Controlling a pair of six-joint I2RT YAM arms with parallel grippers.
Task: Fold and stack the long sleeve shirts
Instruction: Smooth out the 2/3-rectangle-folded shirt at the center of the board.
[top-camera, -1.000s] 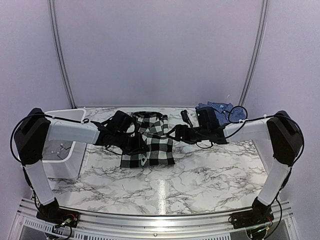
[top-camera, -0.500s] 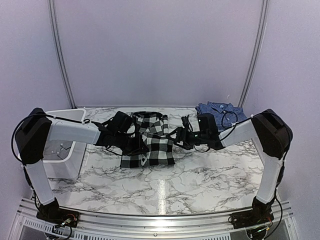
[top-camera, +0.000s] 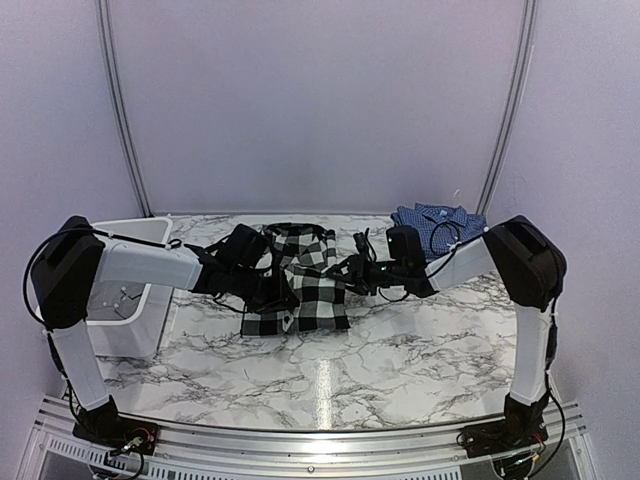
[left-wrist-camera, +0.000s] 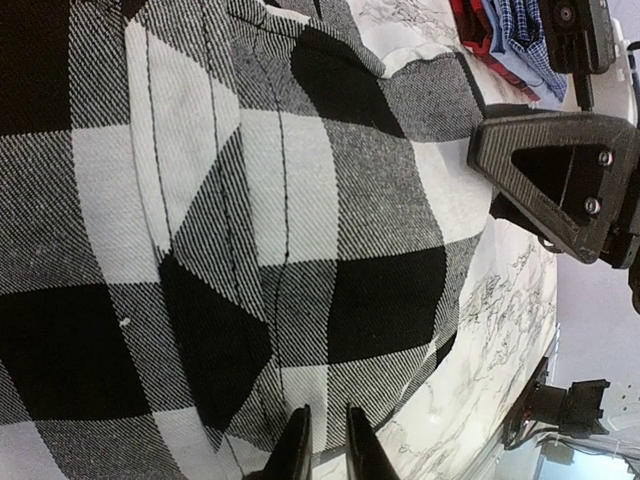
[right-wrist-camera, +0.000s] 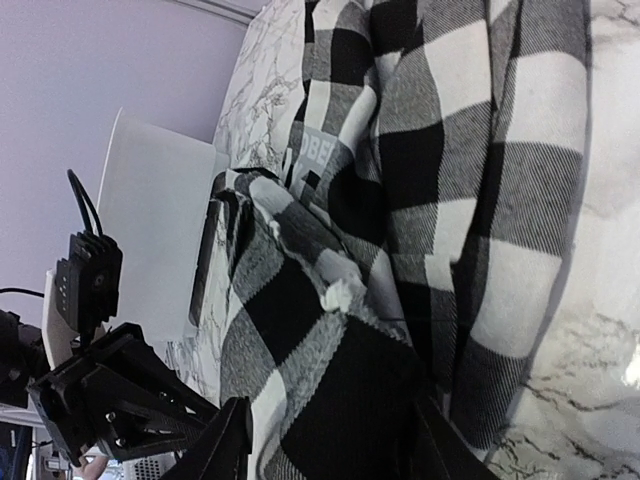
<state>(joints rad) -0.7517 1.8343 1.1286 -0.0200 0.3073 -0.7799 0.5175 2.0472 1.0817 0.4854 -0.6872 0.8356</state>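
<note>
Marble tabletop (top-camera: 400, 350); buffalo-check shirt (right-wrist-camera: 500, 200) shows white block lettering (right-wrist-camera: 312, 155), partly hidden

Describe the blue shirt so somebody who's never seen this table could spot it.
On the marble table, look to the far right corner. The blue fine-checked shirt lies there; its small blue pattern sets it apart from the black-and-white buffalo-check shirt in the middle.

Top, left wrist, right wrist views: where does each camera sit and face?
Top: above, behind the bases, facing the back wall; both arms whole.
Left wrist: over the check shirt, facing right toward the blue shirt; left gripper at bottom.
Right wrist: beside the check shirt, facing left toward the bin; right gripper at bottom.
Shared: each wrist view shows the other gripper.
</note>
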